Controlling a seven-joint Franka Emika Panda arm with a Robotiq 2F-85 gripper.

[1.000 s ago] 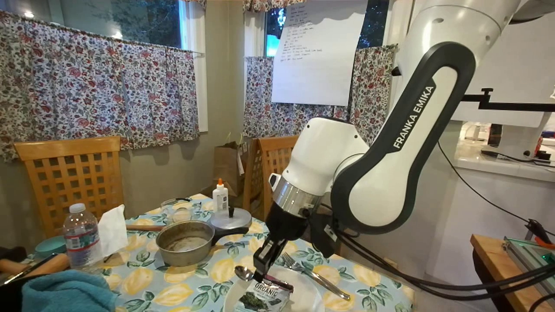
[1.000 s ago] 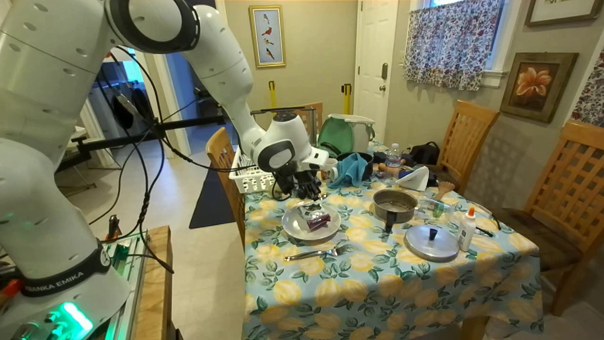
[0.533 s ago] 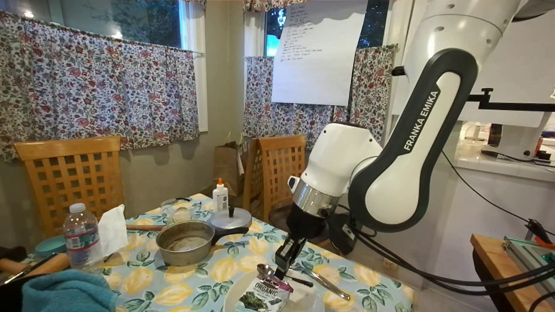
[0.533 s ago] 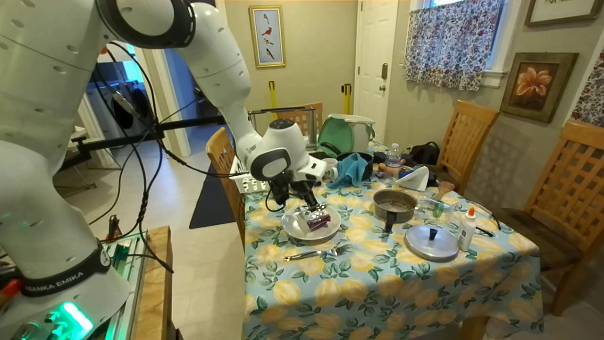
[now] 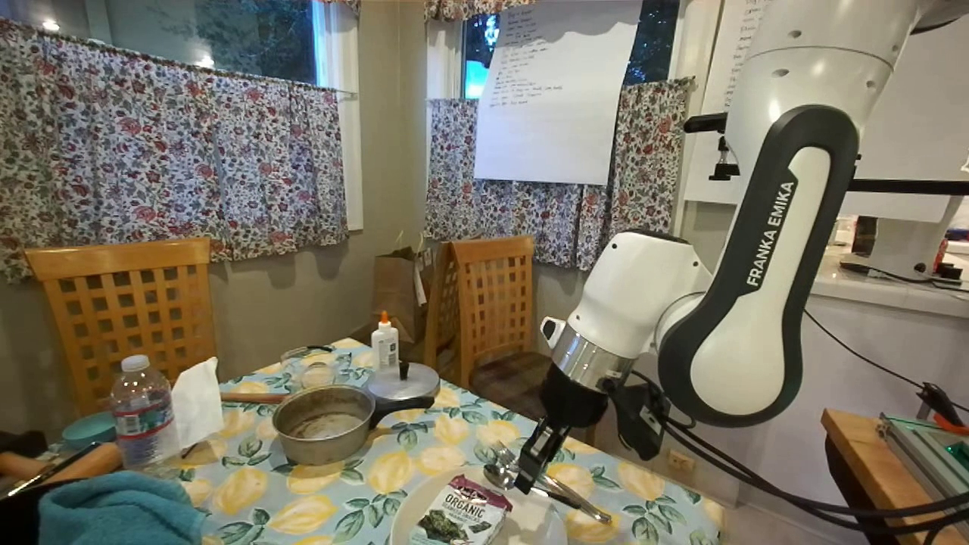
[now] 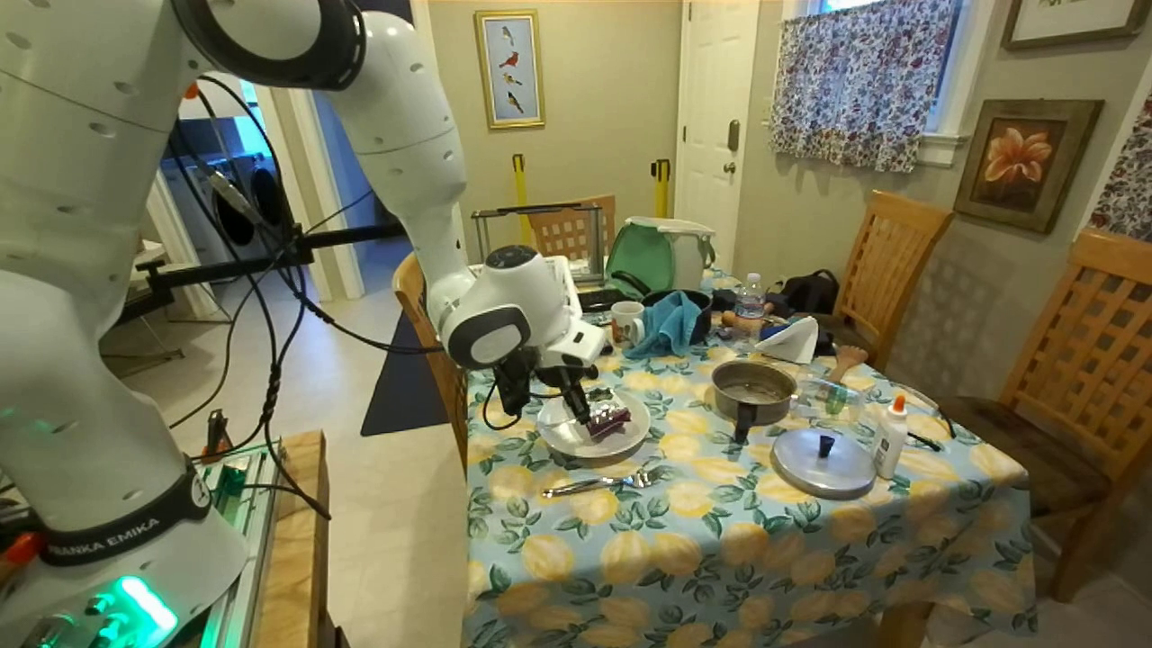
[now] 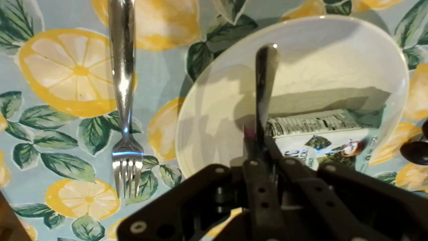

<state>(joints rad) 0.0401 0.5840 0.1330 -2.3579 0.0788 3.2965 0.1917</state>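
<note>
My gripper (image 5: 525, 484) is shut on a metal spoon, low over the plate. The spoon's bowl (image 5: 497, 476) shows in an exterior view; its handle (image 7: 266, 73) stands out past the fingertips (image 7: 262, 144) in the wrist view. A snack packet (image 5: 463, 515) marked "ORGANIC", with a purple top edge, lies on the white plate (image 5: 546, 526) beside the fingers. The packet (image 6: 609, 423) and plate (image 6: 555, 434) also show in an exterior view, and the packet (image 7: 321, 144) in the wrist view. A fork (image 7: 123, 80) lies on the tablecloth beside the plate; it also shows in an exterior view (image 6: 598, 485).
A pot (image 5: 322, 446), a lid (image 5: 397, 384) and a glue bottle (image 5: 384, 347) stand on the lemon-patterned tablecloth. A water bottle (image 5: 141, 416) and a blue towel (image 5: 117, 507) are farther along. A mug (image 6: 625, 326) and a white basket (image 6: 565, 281) are behind the arm.
My gripper has carried the spoon across the plate, rightward in an exterior view, past the packet toward the fork's side. The packet, plate and fork have stayed about where they were.
</note>
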